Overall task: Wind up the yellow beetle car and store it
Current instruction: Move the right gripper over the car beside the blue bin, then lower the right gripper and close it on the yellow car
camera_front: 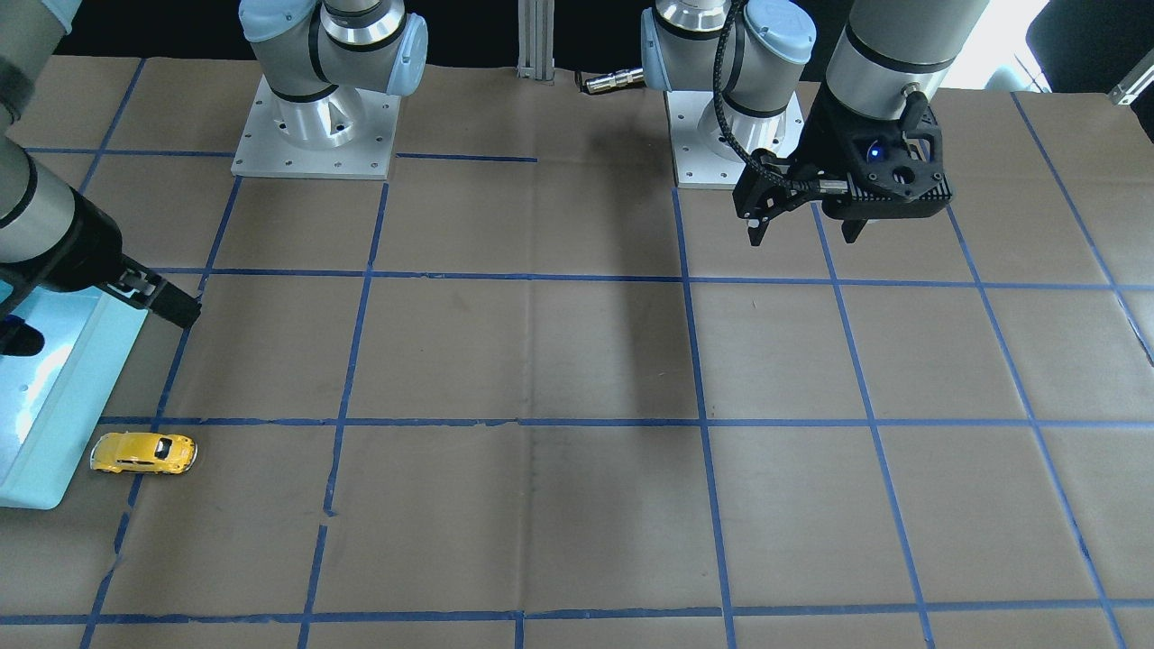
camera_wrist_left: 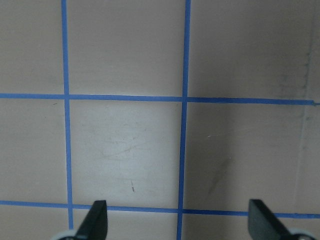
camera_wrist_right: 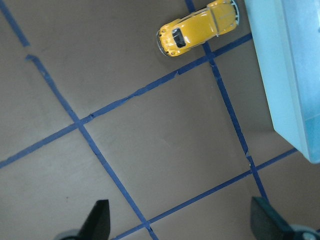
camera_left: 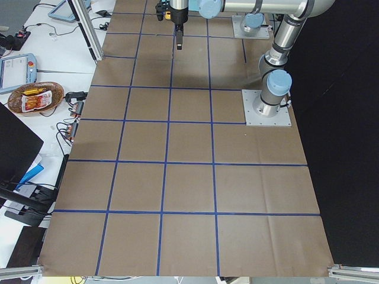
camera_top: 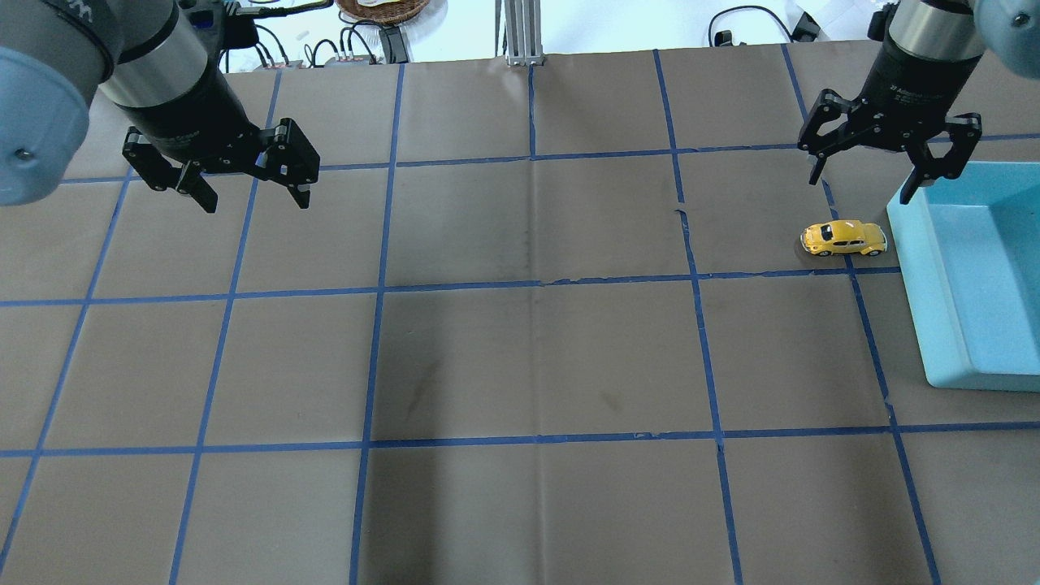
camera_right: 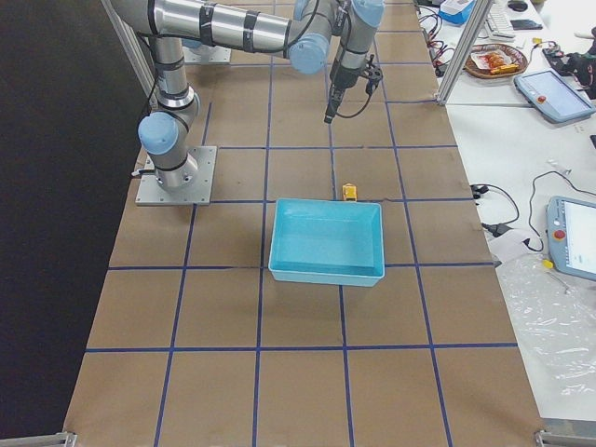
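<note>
The yellow beetle car [camera_top: 843, 238] stands on its wheels on the brown paper, close beside the far left corner of a light blue bin [camera_top: 912, 244]. It also shows in the front view [camera_front: 144, 452], the right side view [camera_right: 350, 192] and the right wrist view [camera_wrist_right: 200, 27]. My right gripper [camera_top: 863, 185] is open and empty, raised just beyond the car, one finger over the bin's corner. In its wrist view [camera_wrist_right: 181, 220] the car lies ahead, apart from the fingers. My left gripper [camera_top: 256, 199] is open and empty, raised over the table's far left; its wrist view [camera_wrist_left: 180, 220] shows only paper.
The bin [camera_front: 36, 469] is open-topped and holds nothing that I can see. Blue tape lines form a grid on the paper. The two arm bases [camera_front: 315, 126] stand at the robot's side of the table.
</note>
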You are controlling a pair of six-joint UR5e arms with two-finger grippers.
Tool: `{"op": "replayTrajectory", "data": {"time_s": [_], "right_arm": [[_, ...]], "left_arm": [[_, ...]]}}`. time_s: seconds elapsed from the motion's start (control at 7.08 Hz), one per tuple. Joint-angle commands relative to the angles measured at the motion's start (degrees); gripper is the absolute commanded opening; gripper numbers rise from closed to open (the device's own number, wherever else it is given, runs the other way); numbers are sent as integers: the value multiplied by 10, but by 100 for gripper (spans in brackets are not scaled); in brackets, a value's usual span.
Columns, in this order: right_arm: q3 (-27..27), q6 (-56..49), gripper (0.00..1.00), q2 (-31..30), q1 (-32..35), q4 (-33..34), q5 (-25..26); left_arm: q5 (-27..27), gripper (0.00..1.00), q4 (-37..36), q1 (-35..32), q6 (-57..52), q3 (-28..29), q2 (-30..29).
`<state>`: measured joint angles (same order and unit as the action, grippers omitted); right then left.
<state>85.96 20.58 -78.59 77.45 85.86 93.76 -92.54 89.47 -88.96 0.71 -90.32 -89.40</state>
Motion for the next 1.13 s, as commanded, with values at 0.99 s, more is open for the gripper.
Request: {"op": "replayTrajectory", "data": {"time_s": [0.99], "right_arm": [[-29, 514, 99, 119, -11, 98, 144]], "left_arm": [[8, 100, 1, 4, -1, 0, 4]]}}
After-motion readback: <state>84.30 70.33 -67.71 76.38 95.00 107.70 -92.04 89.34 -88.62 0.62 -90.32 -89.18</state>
